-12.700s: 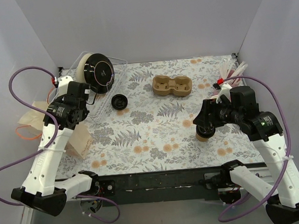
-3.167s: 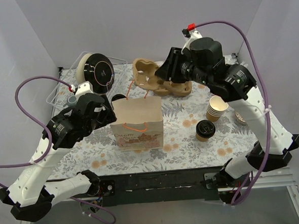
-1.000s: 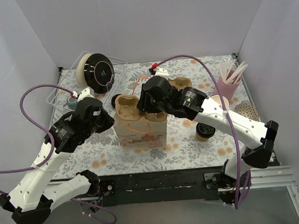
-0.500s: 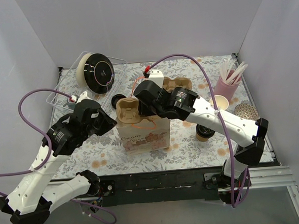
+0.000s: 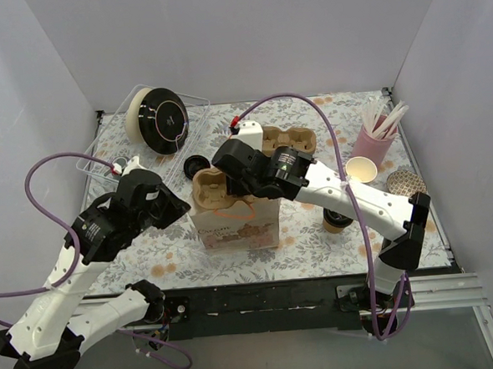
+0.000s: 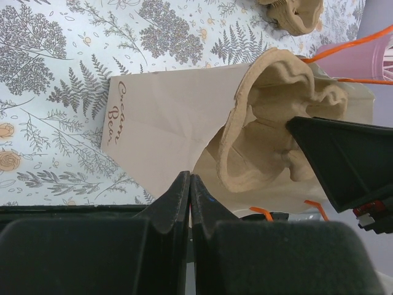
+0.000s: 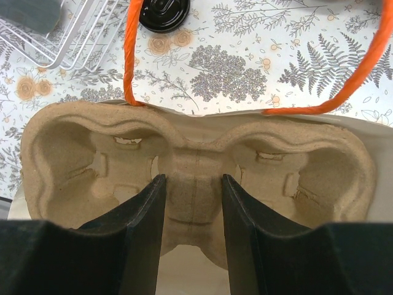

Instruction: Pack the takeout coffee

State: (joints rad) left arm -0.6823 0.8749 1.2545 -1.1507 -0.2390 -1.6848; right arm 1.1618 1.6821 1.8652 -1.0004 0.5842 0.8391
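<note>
Only our top view shows the takeout coffee point(image 5: 338, 221), partly under the right arm point(image 5: 373, 203). Our right gripper point(image 7: 192, 187) clasps the carrier point(image 7: 73, 147) in the bag point(image 6: 159, 117), and our left gripper point(image 6: 189, 182) is closed.

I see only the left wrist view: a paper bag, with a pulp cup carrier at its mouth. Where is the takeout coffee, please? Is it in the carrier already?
Observer: No. The takeout coffee stands on the table, to the right of the paper bag and outside it.
Operator: What holds the carrier?
Observer: The right gripper. Its fingers straddle the middle bridge of the cup carrier.
Operator: Is something lying behind the bag?
Observer: Yes, a loose black lid lies on the table beyond the bag's far side.
</note>
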